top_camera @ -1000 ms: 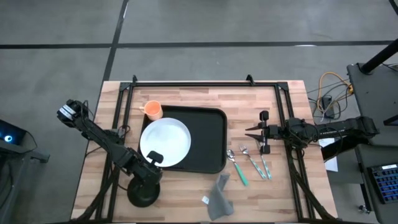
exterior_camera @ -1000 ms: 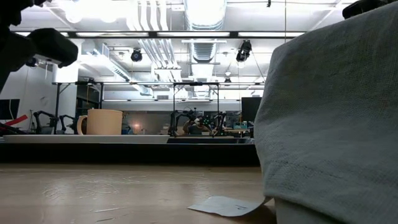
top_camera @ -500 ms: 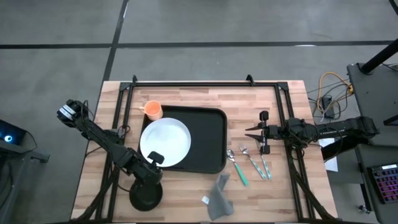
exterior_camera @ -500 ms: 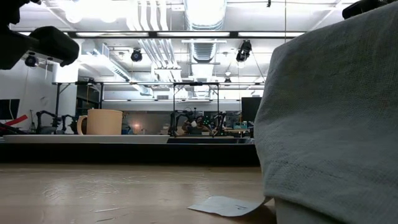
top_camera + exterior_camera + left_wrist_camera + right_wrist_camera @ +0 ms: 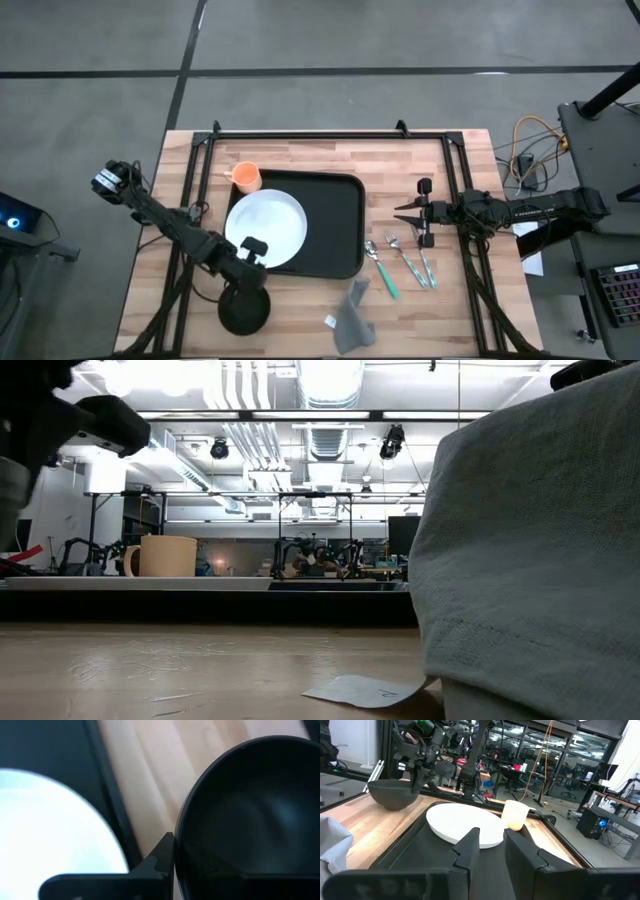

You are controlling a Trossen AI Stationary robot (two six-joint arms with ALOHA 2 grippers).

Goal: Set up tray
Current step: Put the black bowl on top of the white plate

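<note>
The black tray (image 5: 335, 225) lies mid-table with the white plate (image 5: 265, 228) on its left half. An orange cup (image 5: 247, 178) stands at the tray's far left corner. My left gripper (image 5: 250, 260) is shut on the small black bowl (image 5: 244, 310), near the table's near edge beside the tray's near left corner; the right wrist view shows this bowl (image 5: 395, 793) off the wood. My right gripper (image 5: 403, 214) is open and hovers to the right of the tray, above the bare wood, touching nothing. My left gripper holds the bowl by its rim (image 5: 176, 845), on the side nearest the plate. One finger (image 5: 159, 862) lies against the outside of the wall; the other is hidden by the bowl. The fingers come slanting down from the far left. The bowl hangs level, lifted clear.
Several spoons and forks (image 5: 400, 262), one with a green handle, lie right of the tray. A crumpled grey cloth (image 5: 352, 318) with a white tag (image 5: 330, 320) sits at the near edge and fills the right of the low view (image 5: 530, 560). Black frame rails run along the table's sides.
My left gripper has shut on the bowl and carried it a short way toward the table's right, along the near edge. The right arm has kept still.
</note>
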